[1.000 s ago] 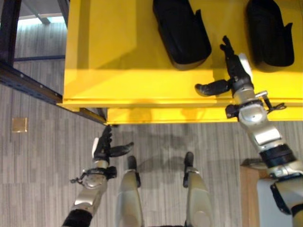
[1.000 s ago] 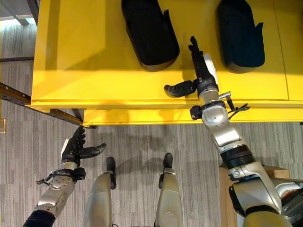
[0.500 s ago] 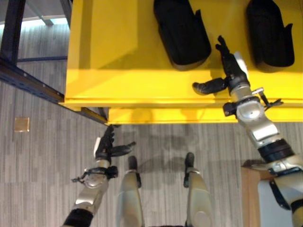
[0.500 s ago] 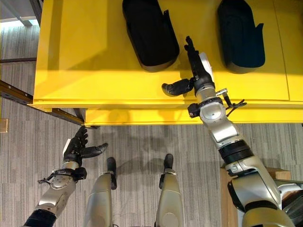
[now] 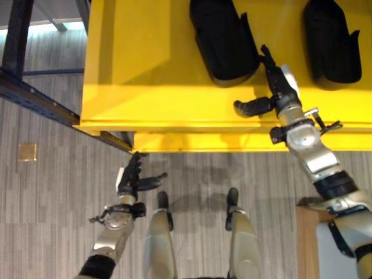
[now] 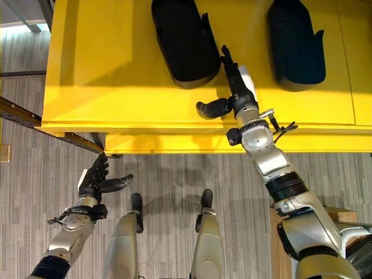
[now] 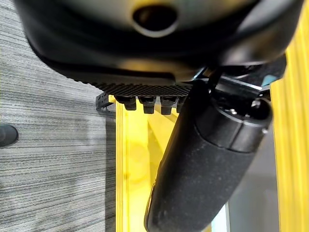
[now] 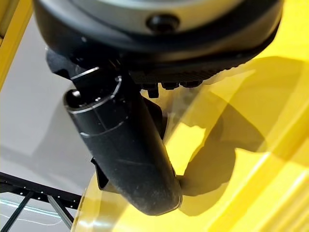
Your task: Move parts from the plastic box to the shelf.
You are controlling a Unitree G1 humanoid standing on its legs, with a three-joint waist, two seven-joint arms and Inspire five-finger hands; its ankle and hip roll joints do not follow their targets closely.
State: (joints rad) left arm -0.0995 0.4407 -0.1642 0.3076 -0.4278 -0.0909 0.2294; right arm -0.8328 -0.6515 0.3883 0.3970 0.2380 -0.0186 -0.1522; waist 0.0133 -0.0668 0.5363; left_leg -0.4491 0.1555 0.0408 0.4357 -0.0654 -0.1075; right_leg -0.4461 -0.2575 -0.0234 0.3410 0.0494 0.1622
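Two black moulded parts lie on the yellow shelf [image 5: 145, 70]: one part [image 5: 222, 38] at the middle and another part [image 5: 331, 40] at the far right. My right hand [image 5: 278, 93] is stretched out over the shelf between them, open, fingers straight and thumb [image 5: 250, 107] out to the left, holding nothing; its fingertips lie next to the middle part's right edge. My left hand [image 5: 131, 180] hangs low over the floor below the shelf's front edge, open and empty. In the right wrist view the thumb [image 8: 125, 145] stands over the yellow surface.
A dark metal frame beam [image 5: 40, 104] runs across the grey plank floor [image 5: 52, 197] at the left. A small brass floor plate [image 5: 25, 152] lies at the far left. A wooden box corner [image 5: 305, 226] stands at the lower right.
My right hand has slid leftwards and a little farther over the shelf, closer to the middle part. The left hand has barely moved.
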